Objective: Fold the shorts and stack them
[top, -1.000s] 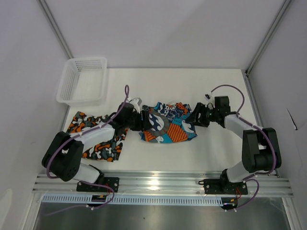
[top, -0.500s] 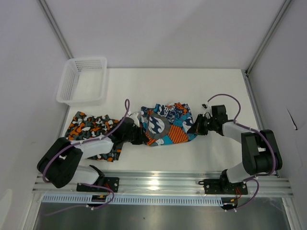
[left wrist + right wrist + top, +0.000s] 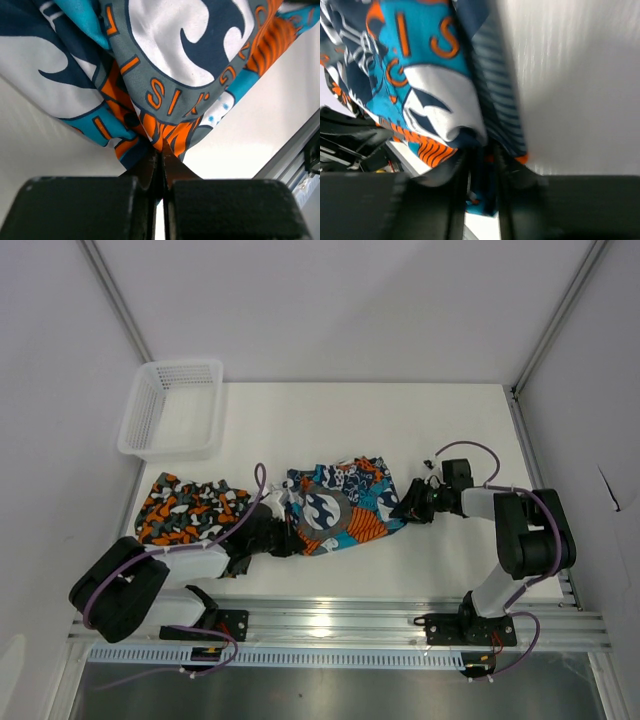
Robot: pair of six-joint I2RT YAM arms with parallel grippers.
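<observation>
- The teal shorts [image 3: 340, 508] lie bunched in the middle of the counter [image 3: 440, 420], toward its near edge, and are gripped at both ends.
- The left tool [image 3: 287, 538] is clenched on the near left corner of the teal shorts. In the left wrist view its jaws meet, with a fold of orange and dark cloth pinched between them. The rest of the print fans out beyond.
- The right tool [image 3: 408, 505] is clenched on the right edge of the same shorts. In the right wrist view a dark striped hem and some teal cloth are squeezed between its jaws.
- Between the two tools the cloth is rumpled, with the round grey and white emblem facing up.
- The camo shorts [image 3: 190, 510] lie spread at the left of the counter, and no tool holds them. The left arm [image 3: 190, 550] crosses their near right part.
- Whether the two shorts touch cannot be told, since the arm covers the spot.
- The basket [image 3: 175, 405] sits at the far left corner, apart from the camo shorts.
</observation>
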